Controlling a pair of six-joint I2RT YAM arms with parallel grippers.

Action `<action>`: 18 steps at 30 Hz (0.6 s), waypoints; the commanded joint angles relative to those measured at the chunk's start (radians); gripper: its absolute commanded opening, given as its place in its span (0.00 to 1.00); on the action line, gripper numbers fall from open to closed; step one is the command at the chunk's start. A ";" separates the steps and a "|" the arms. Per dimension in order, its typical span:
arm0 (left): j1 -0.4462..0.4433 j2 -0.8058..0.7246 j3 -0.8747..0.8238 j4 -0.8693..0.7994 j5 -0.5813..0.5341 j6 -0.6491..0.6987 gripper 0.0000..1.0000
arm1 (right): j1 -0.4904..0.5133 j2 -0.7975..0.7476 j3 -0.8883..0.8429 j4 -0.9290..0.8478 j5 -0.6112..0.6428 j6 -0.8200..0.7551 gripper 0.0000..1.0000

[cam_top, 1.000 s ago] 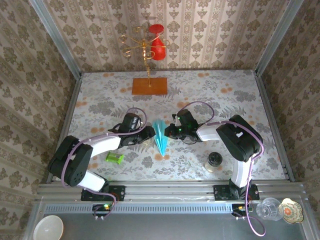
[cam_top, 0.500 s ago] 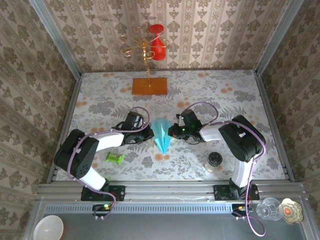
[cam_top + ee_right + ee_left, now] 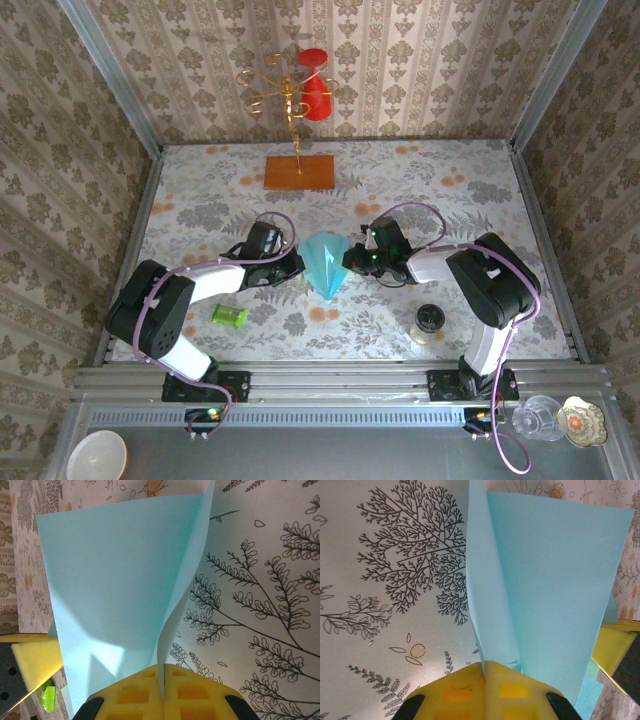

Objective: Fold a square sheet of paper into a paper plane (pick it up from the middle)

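The paper plane, the light-blue square sheet folded into a dart, hangs spread between my two grippers at mid-table, its nose pointing toward the near edge. At its left wing edge my left gripper is shut on the paper. The left wrist view shows that wing rising out of the closed yellow pads of the left gripper. My right gripper pinches the right wing edge. In the right wrist view the paper curves up from the shut right gripper.
An orange wooden board lies at the back centre, under a gold wire stand with a red goblet. A small green cylinder lies near the left arm. A glass jar with a dark lid stands by the right arm.
The left gripper has shut on the plane's left wing. Both grippers have drawn apart, and the plane has spread from a narrow strip into a wide dart.
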 commanded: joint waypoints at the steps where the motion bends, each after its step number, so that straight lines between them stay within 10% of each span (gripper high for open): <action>1: 0.005 -0.023 -0.024 0.010 -0.013 -0.016 0.03 | -0.003 -0.007 -0.010 0.000 0.014 0.014 0.06; 18: -0.012 0.024 0.011 0.010 0.038 0.014 0.04 | -0.002 0.025 0.043 -0.041 -0.040 -0.009 0.22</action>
